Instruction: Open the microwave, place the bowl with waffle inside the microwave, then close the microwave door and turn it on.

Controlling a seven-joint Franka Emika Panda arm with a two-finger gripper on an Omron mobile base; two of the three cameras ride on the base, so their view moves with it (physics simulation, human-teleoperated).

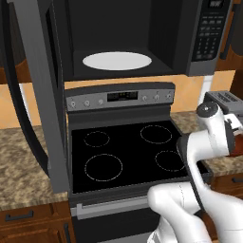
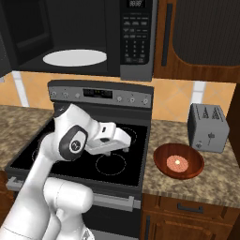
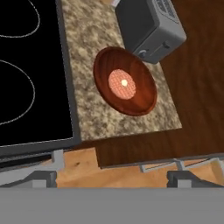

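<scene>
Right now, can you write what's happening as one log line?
microwave door: open | bowl: on counter by toaster, waffle inside | gripper: open, holding nothing, over stove

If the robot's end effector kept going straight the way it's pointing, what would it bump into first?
Probably the bowl with the waffle, which lies ahead of the open end effector on the counter beside the toaster. Depth is hard to judge, so it might meet the counter first.

No text is showing clearly enough to read. The microwave keypad and the stove display are appearing only as blurred marks.
</scene>
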